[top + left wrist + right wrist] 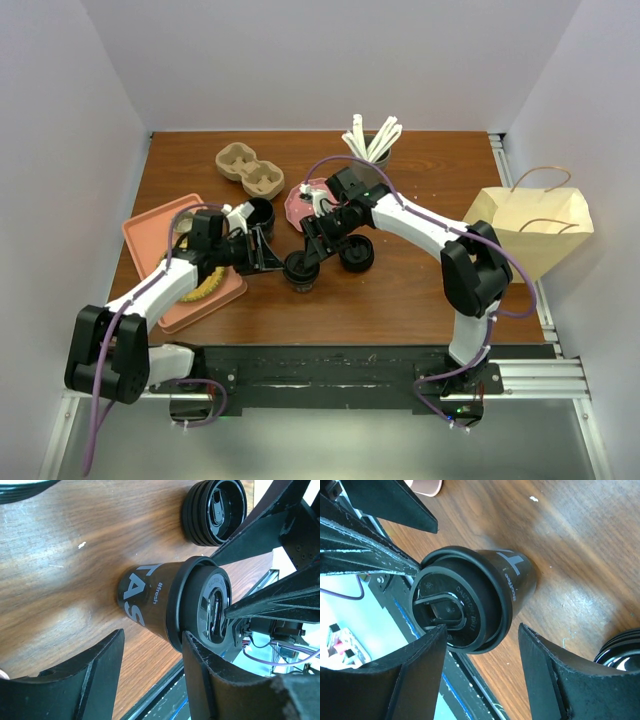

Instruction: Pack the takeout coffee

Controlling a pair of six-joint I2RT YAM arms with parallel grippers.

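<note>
The lidded coffee cup stands upright near the worktop's front edge; the right end effector and left end effector both have their fingertips at its lid, jaws parted, neither visibly clamping.

Overhead view; wrist close-ups sharing cup

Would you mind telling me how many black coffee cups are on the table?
2: one lidded black paper cup stands between the two grippers at table centre; another open black cup stands beside the pink tray. Others may be hidden behind the arms.

White arms, black joints, purple cables
</note>
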